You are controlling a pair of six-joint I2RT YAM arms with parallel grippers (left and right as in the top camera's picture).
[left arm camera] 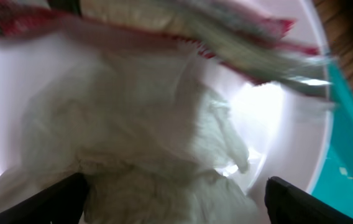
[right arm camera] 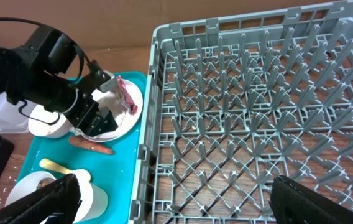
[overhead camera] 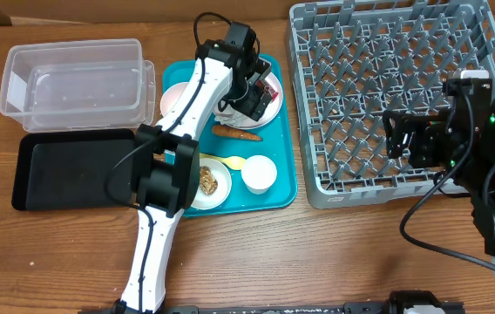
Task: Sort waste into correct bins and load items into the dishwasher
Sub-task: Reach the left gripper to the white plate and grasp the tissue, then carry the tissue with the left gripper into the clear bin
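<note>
My left gripper (overhead camera: 253, 94) is open and low over the round plate (overhead camera: 271, 106) at the teal tray's back right. In the left wrist view its fingers (left arm camera: 176, 202) straddle the crumpled white napkin (left arm camera: 145, 124), and the red wrapper (left arm camera: 164, 25) lies on the plate (left arm camera: 288, 118) just beyond. The orange carrot piece (overhead camera: 236, 133), yellow spoon (overhead camera: 226, 160), white cup (overhead camera: 259, 174) and a bowl holding the brown lump (overhead camera: 208, 183) sit on the tray. Another bowl (overhead camera: 173, 98) is half hidden by the arm. My right gripper (right arm camera: 179, 199) is open and empty over the grey rack (overhead camera: 378, 78).
The clear tub (overhead camera: 73, 83) stands at the back left, with the black tray (overhead camera: 64, 170) in front of it. The teal tray (overhead camera: 284, 187) lies between these and the rack. The left arm crosses the tray's left half.
</note>
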